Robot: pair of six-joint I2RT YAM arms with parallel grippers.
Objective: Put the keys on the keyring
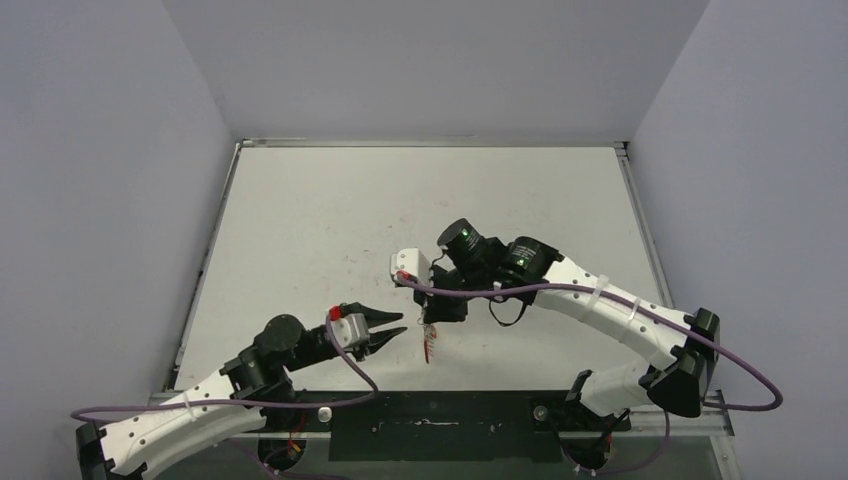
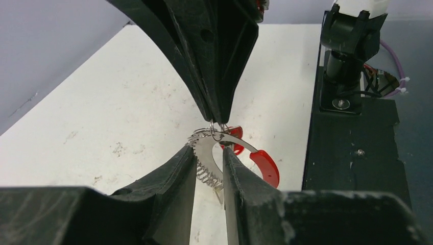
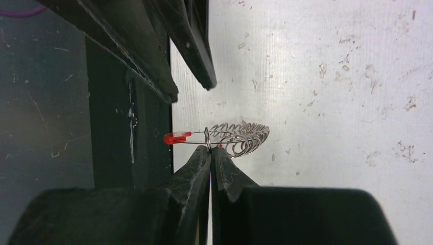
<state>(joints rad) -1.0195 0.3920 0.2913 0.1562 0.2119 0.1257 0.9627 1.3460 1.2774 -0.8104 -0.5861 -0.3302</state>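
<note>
The silvery coiled-wire keyring (image 3: 242,137) with its short red sleeve (image 2: 265,166) hung above the middle of the white table's (image 1: 330,220) near edge. The black two-finger right gripper (image 3: 210,150) pinched it by the wire, fingers pressed together. The black left gripper (image 2: 209,153) sat just beside the loop with its fingers parted and gripping nothing. No yellow-headed or red-headed key could be made out with certainty, either on the ring or loose on the surface. The step in hand looked like presenting the ring for threading. The next move probably called for the left gripper to take a second hold on the coil without tugging it from the right's narrow pinch.
</note>
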